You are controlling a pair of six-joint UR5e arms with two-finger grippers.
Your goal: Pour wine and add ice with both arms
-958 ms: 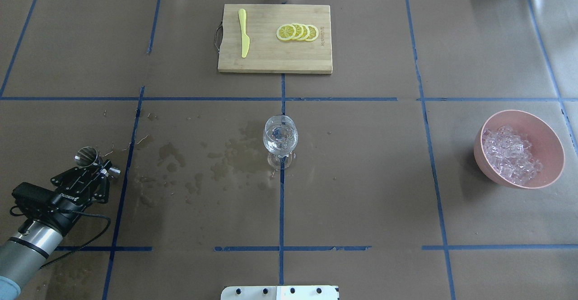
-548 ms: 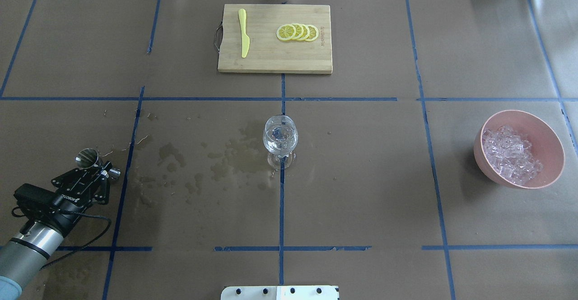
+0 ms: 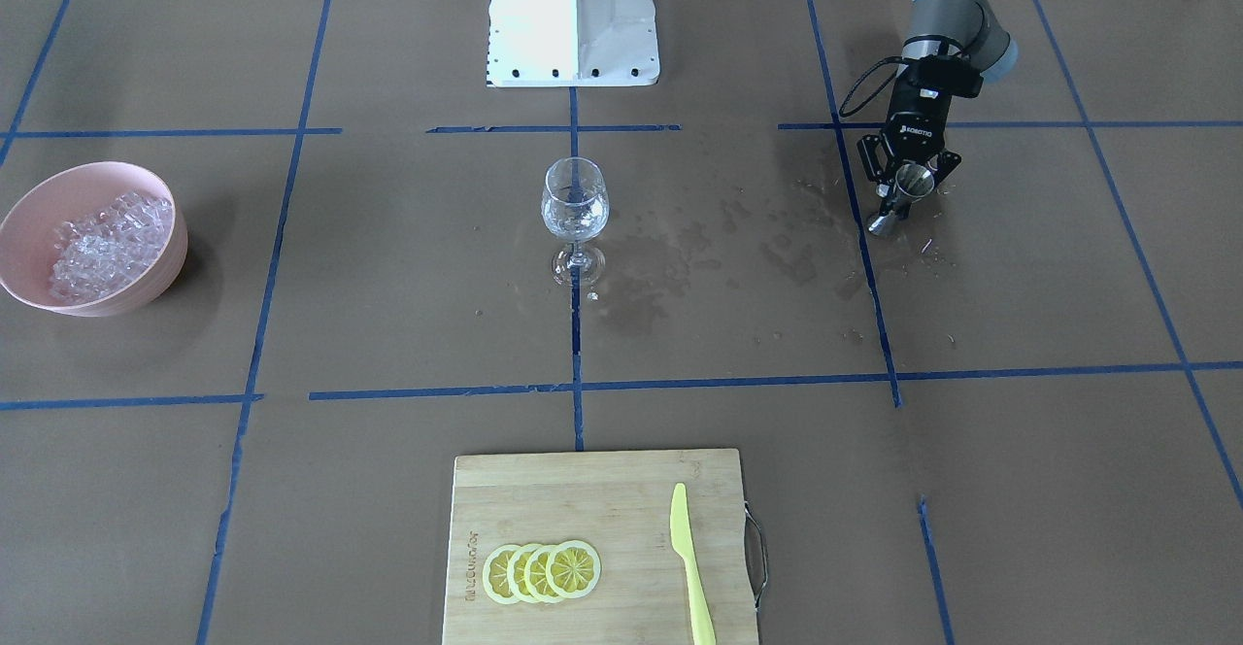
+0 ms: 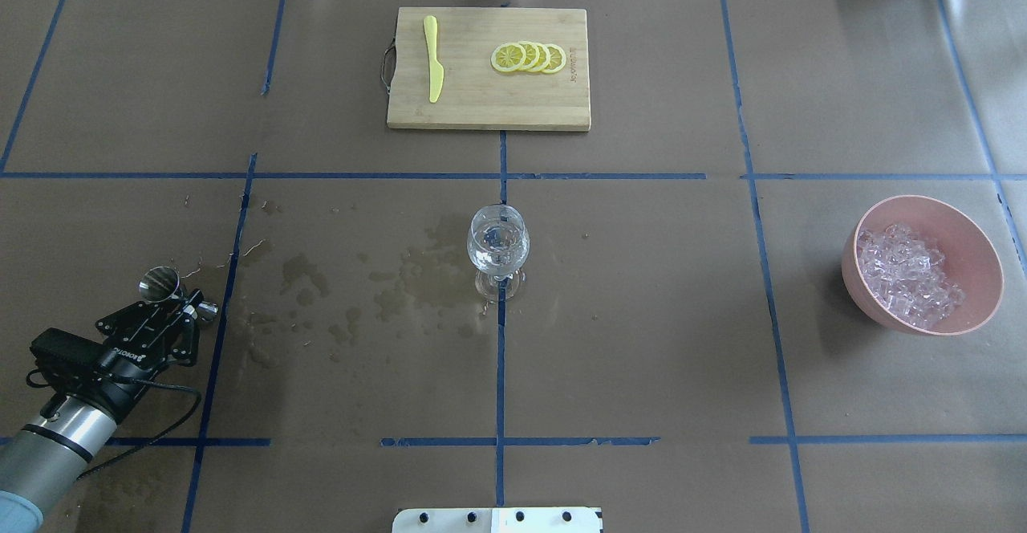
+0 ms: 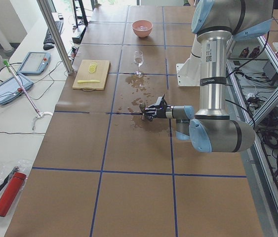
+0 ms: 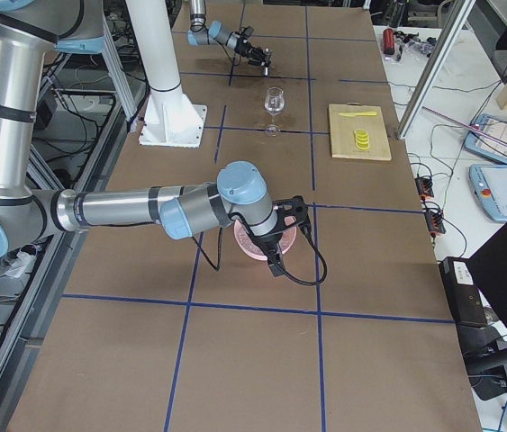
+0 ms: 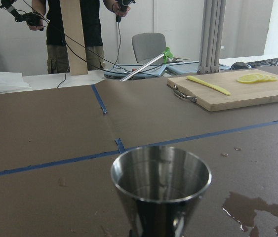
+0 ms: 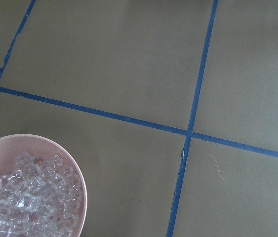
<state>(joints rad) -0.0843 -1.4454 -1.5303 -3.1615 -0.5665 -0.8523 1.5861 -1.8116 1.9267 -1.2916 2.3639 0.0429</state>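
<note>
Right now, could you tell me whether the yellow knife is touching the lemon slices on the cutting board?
No, the knife lies apart from the lemon slices, with bare cutting board showing between them.

On the left arm (image 3: 947, 18), the black housing just behind the jaws carries the word ROBOTIQ in white letters, legible in the front-facing and overhead views. A short burnt-in mark runs along one short edge of the cutting board (image 3: 583, 499), but it is too small to read. A white label and vertical lettering on that arm's upright tube, seen from the left, are too blurred to read.
</note>
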